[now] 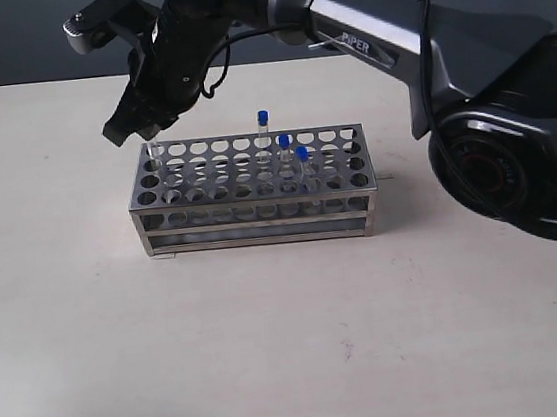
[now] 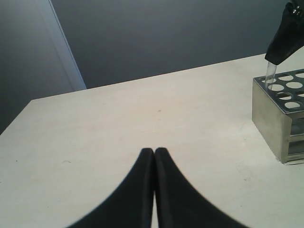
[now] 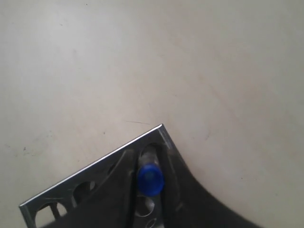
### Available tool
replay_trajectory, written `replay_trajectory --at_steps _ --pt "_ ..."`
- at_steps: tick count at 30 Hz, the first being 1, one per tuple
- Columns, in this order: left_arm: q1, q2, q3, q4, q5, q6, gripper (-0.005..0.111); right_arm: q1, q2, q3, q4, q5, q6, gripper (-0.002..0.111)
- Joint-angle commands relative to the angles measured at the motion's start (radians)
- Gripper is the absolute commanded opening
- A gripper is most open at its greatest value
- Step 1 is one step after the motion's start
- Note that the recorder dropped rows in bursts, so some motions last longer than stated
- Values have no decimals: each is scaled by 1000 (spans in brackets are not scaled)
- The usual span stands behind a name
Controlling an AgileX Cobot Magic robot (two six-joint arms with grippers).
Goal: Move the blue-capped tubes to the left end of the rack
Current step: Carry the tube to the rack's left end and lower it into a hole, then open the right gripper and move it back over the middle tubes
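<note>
The steel rack (image 1: 252, 186) stands mid-table. Three blue-capped tubes (image 1: 262, 118) (image 1: 284, 142) (image 1: 302, 152) rise from holes right of its middle. My right gripper (image 1: 133, 124) reaches across to the rack's far left corner. It is shut on a fourth blue-capped tube (image 3: 151, 179), whose clear body (image 1: 155, 154) enters the corner hole. In the right wrist view my right gripper (image 3: 148, 153) has its fingers on both sides of the blue cap, over the rack (image 3: 90, 169). My left gripper (image 2: 154, 151) is shut and empty above bare table, well left of the rack (image 2: 278, 123).
The right arm's large dark base (image 1: 512, 142) sits at the table's right side. A grey wall runs behind the table's far edge (image 2: 142, 78). The held tube (image 2: 270, 76) and a finger of the right gripper (image 2: 287, 33) show in the left wrist view.
</note>
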Motion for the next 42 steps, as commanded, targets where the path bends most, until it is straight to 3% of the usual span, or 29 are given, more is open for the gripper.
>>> replay_trajectory --at_steps 1,8,15,36,42 --pt "-6 4 -2 6 -13 -3 0 3 2 -3 61 4 15 -1" --pt "-6 4 -2 6 -13 -3 0 3 2 -3 97 8 15 3" --pt "-6 4 -2 6 -13 -3 0 3 2 -3 109 26 22 42" --pt "-6 4 -2 6 -13 -3 0 3 -68 -5 104 127 62 41" --pt "-6 4 -2 6 -13 -3 0 2 -135 -5 48 225 96 41"
